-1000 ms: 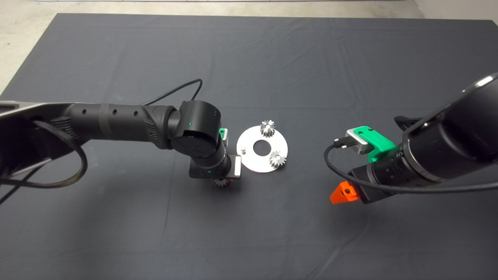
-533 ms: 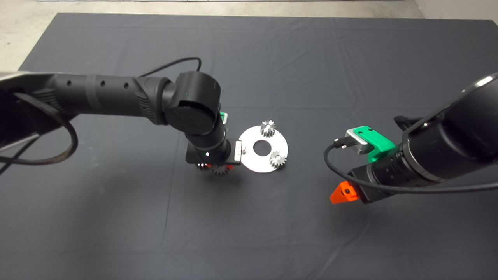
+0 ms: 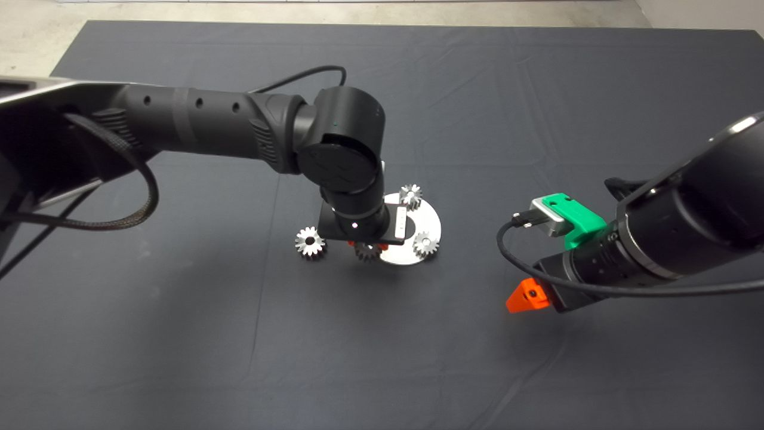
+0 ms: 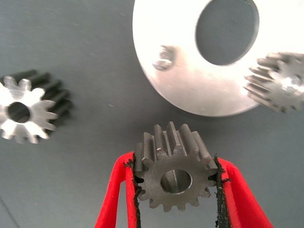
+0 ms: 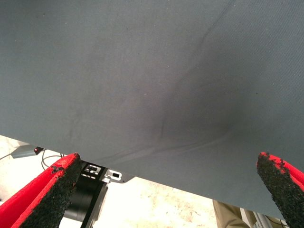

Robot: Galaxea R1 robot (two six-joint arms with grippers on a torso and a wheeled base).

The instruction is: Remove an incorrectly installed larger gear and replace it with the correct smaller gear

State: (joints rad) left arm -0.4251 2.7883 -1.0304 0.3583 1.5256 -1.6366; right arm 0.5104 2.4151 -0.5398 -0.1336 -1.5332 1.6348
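Observation:
My left gripper [image 3: 365,248] is shut on the smaller gear [image 4: 174,176], a silvery toothed gear with a centre hole, held above the mat just off the near-left rim of the round metal plate [image 3: 427,220]. The plate's bare peg [image 4: 164,58] stands close ahead of the held gear. The larger gear [image 3: 310,242] lies flat on the mat left of the plate, also seen as the larger gear [image 4: 27,110] beside the fingers. My right gripper [image 3: 527,297] hovers open to the right of the plate with nothing between its fingers.
Two small gears sit on the plate's pegs, one at the far rim [image 3: 410,196] and one at the near-right rim [image 3: 426,243]. The plate has a large centre hole [image 4: 227,29]. The right wrist view shows bare mat and its edge.
My left arm has risen and swung right toward the plate, carrying the smaller gear. The larger gear, hidden under the arm before, now shows on the mat. The right arm has not moved.

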